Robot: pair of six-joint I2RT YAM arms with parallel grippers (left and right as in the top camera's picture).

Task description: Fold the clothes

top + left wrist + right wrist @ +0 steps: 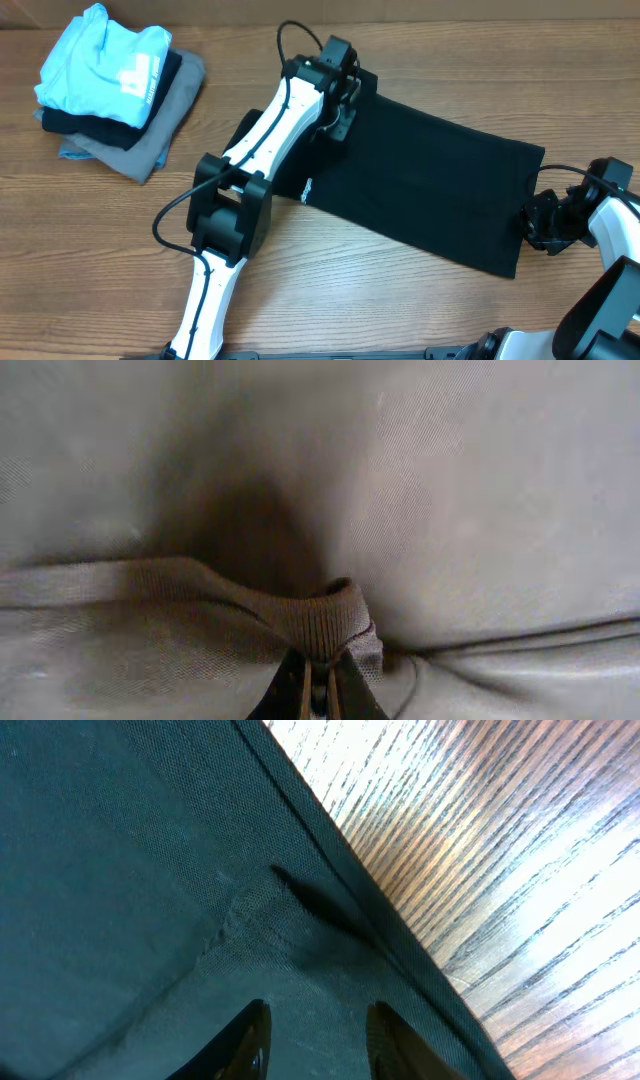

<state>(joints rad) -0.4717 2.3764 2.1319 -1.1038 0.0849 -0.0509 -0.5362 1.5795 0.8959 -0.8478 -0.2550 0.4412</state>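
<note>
The black polo shirt (430, 190) lies spread flat across the middle of the table, with a small white mark (306, 190) at its near left edge. At the shirt's far left corner, my left gripper (338, 110) is down on the cloth. The left wrist view shows this gripper (320, 668) shut on a ribbed band of the shirt (320, 620), bunched up between the fingers. My right gripper (535, 222) sits at the shirt's right edge. In the right wrist view it (320, 1018) stands open over the fabric (120, 850) beside the hem, gripping nothing.
A pile of folded clothes sits at the far left: a light blue shirt (105, 60) on top, a grey garment (160, 125) beneath. Bare wooden table (520, 870) lies just past the shirt's right hem. The left arm (230, 215) crosses the shirt's left part.
</note>
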